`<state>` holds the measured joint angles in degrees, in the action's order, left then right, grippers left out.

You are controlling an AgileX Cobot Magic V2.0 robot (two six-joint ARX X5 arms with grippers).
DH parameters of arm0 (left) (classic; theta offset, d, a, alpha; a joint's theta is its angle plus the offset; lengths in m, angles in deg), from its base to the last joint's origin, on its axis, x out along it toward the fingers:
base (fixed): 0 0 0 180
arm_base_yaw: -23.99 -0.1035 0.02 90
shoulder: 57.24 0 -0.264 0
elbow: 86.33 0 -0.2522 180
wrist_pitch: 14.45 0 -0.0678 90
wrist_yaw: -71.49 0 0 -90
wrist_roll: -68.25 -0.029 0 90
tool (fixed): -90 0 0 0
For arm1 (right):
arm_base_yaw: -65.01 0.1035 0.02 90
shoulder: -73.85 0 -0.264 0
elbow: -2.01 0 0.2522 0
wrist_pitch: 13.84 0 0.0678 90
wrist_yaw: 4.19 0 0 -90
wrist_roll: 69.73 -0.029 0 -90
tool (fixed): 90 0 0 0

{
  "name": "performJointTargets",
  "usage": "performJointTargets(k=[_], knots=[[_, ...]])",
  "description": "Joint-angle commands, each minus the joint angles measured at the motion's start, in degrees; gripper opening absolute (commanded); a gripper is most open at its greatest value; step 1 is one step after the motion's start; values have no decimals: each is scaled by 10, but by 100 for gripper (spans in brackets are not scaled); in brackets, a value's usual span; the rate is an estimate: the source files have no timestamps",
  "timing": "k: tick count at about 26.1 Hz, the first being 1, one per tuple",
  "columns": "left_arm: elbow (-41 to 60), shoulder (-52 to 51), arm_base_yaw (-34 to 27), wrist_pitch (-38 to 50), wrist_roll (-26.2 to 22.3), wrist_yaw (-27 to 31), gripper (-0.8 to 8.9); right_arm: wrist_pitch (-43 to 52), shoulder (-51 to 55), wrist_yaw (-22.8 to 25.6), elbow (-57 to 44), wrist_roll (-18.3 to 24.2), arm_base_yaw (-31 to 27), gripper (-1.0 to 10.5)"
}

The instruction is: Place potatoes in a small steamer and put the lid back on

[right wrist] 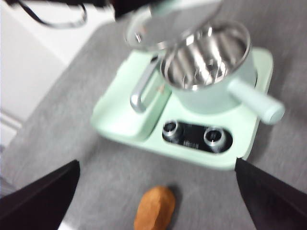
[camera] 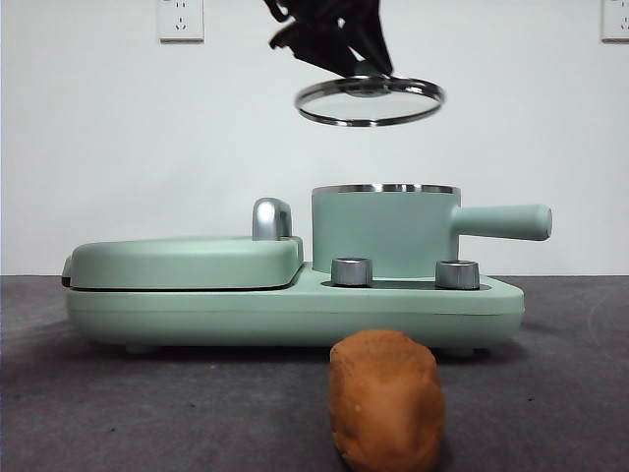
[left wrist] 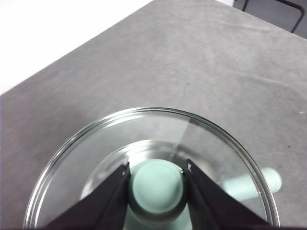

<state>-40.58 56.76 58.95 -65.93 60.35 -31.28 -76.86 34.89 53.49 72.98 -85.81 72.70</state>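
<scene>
Since the potato (camera: 385,398) is lumpy, matte-skinned and looks firm, I'd guess it's a fairly forgiving thing to grab: not slippery, not fragile, probably a bit hefty, and best pinched across its narrower middle so it doesn't roll out. It's lying on the grey table (camera: 570,393) right in front of the green cooker base (camera: 295,310), near the two knobs, well clear of the small steamer (camera: 383,231), which stands open and empty as far as I can see. The right gripper (right wrist: 156,196) hangs above and in front of it with its jaws spread wide, the potato roughly between them but well below. The left gripper (left wrist: 157,184) is clamped on the mint knob of the glass lid (camera: 369,100), holding it in the air above the steamer. That lid's the fragile, slick one.
</scene>
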Motion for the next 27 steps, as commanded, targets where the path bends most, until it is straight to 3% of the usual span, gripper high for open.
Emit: performJointTargets(k=[1, 13, 19, 27], knots=[[-21, -28, -13, 1, 0, -3, 109, -8, -37, 32, 22, -34, 49, 515], [-21, -67, -70, -53, -2, -3, 109, -6, -215, 213, 26, -124, 316, 514], [-21, -70, -94, -65, -2, -3, 109, 17, -321, 235, 26, -153, 396, 514], [-21, -70, -131, -69, -2, -3, 105, 42, -440, 255, 26, -165, 448, 514]])
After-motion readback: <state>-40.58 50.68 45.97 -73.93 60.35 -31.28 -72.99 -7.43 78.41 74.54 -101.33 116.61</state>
